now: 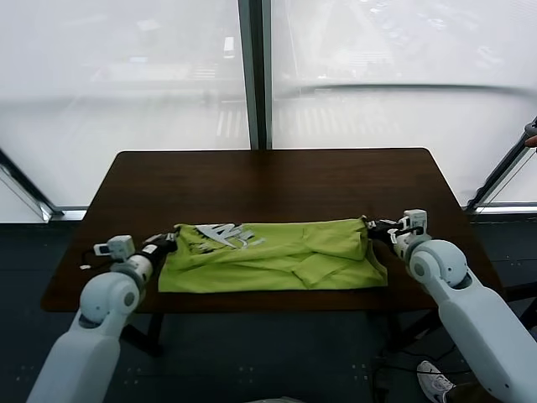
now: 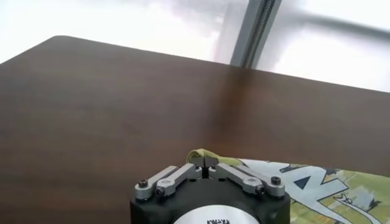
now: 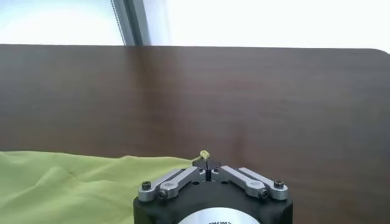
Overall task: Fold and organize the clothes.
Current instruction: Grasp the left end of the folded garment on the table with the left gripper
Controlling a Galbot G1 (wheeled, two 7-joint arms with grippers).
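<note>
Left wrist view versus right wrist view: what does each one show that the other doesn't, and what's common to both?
Only the left wrist view shows the T-shirt's printed graphic and the left gripper shut on a fabric edge. Only the right wrist view shows the right gripper shut on a small fabric corner, with plain green cloth beside it. Both show the T-shirt lying on the dark wooden table and bright windows behind.

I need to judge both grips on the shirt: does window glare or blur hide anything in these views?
Head view: bright washed-out windows, yet the lime-green thin-fabric T-shirt on the dark brown wooden table reads clearly. Left wrist view: glare sheens the tabletop; left tool pinches fabric, visibly. Right wrist view: overexposed window; right tool holds a green scrap.
</note>
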